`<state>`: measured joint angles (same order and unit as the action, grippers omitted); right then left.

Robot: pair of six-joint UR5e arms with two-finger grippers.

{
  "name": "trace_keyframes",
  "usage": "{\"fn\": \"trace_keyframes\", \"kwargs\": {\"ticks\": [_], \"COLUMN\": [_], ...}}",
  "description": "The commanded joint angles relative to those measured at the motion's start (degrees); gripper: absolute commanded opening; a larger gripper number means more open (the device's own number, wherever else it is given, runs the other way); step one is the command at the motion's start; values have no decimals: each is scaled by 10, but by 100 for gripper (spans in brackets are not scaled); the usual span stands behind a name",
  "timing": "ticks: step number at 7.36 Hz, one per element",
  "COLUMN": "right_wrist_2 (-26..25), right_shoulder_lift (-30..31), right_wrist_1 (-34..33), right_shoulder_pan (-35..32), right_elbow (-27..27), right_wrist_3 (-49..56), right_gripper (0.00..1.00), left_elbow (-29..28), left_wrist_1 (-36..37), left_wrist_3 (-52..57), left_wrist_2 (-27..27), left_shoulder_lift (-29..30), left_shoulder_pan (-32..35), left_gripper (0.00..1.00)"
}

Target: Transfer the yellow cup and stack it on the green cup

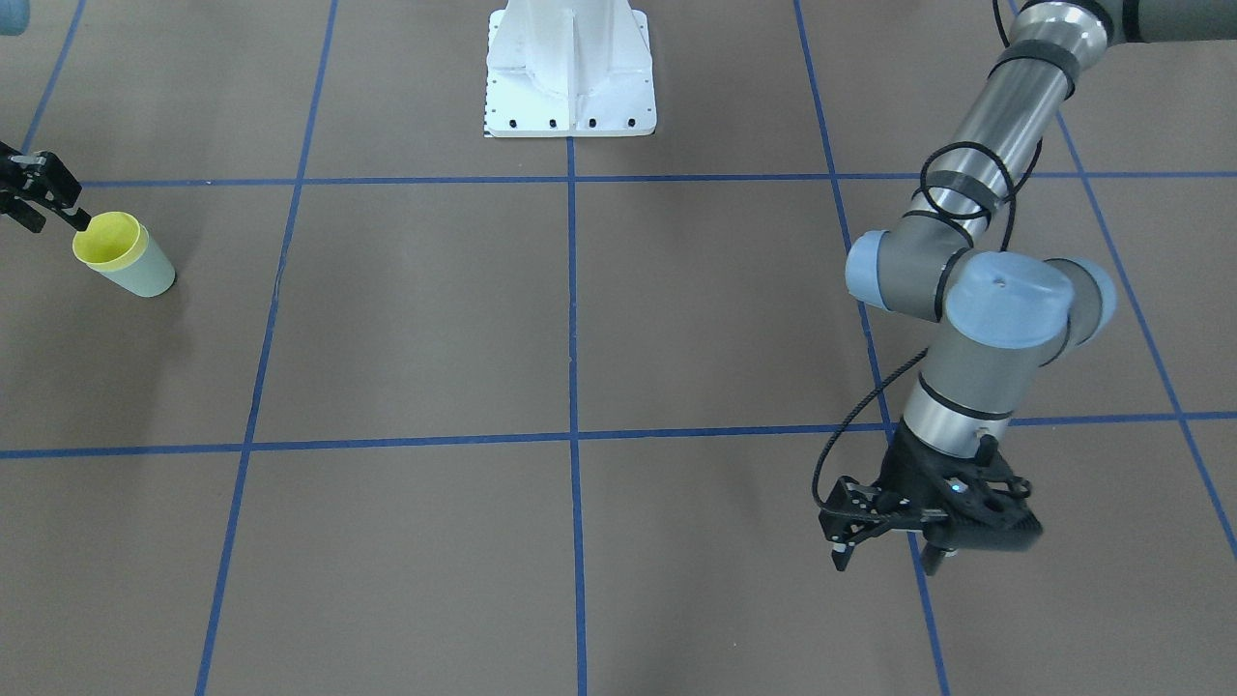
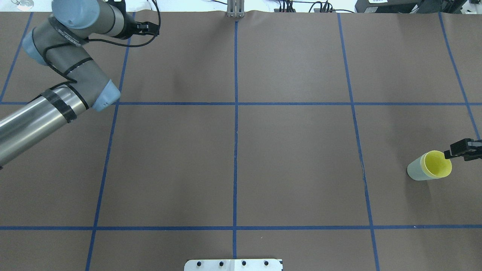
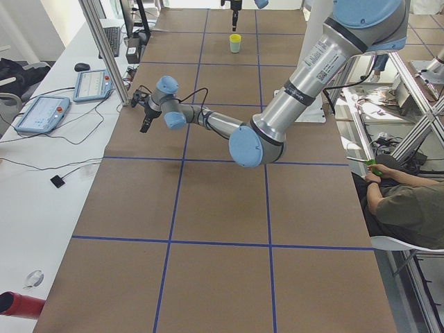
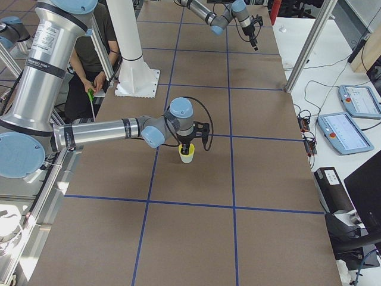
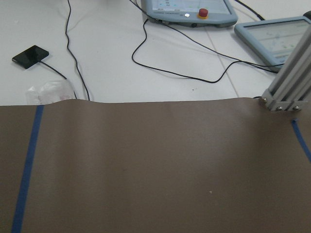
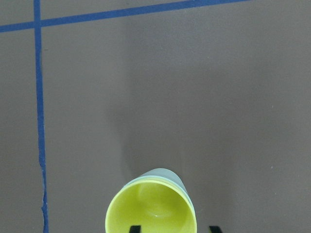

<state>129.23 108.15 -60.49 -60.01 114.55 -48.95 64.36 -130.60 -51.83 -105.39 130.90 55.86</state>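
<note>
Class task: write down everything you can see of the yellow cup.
The yellow cup is a small, plain, bright yellow tumbler, plastic by its look, with a round rim. It sits upright, nested inside the green cup, so only its rim and empty inside show. The pair stands on the brown table at the robot's right. The right gripper, jaws open, hovers above the rim, both fingertips clear of the cup.

Brown table cover (image 2: 293, 158) gridded with blue tape lines (image 2: 235, 150) — a white base plate (image 1: 570, 68) at one long edge; beyond the opposite edge, two teach pendants (image 5: 187, 12) and loose black cables (image 5: 180, 68).
</note>
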Motion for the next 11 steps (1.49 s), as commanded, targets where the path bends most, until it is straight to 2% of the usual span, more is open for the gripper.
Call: {"fn": "trace_keyframes", "kwargs": {"ticks": [1,2,3,4,5,6,8,10,11], "right_wrist_2": [-68,-98,-98,-92,-60,-28,-8,5,32], "right_shoulder_lift": [-48,-91,-142,-197,-238,-260,-260,-260,-259], "right_wrist_1": [-2,-8,-34,-85,-156,-203,-217,-217,-218], "right_shoulder_pan": [1,1,-11,-31,-57,-76,-88,-107,-139], "right_elbow": [-14,-51,-89,-111,-113,-113,-114,-135,-159], "right_wrist_3": [-1,-1,0,5,10,33,62,93,158], "right_gripper": [100,100,100,100,100,100,100,100,100], "left_elbow": [1,1,1,1,5,57,209,289,295], "left_wrist_1": [138,181,212,254,317,332,334,335,337], "left_wrist_3": [125,178,237,323,372,384,385,393,462], "left_wrist_2": [-90,-110,-139,-192,-252,-300,-315,-313,-310], "left_shoulder_lift": [-2,-7,-26,-42,-44,-94,-220,-289,-309], "left_shoulder_pan": [56,76,107,142,178,197,202,202,205], "left_gripper": [99,99,99,99,100,100,100,100,100]}}
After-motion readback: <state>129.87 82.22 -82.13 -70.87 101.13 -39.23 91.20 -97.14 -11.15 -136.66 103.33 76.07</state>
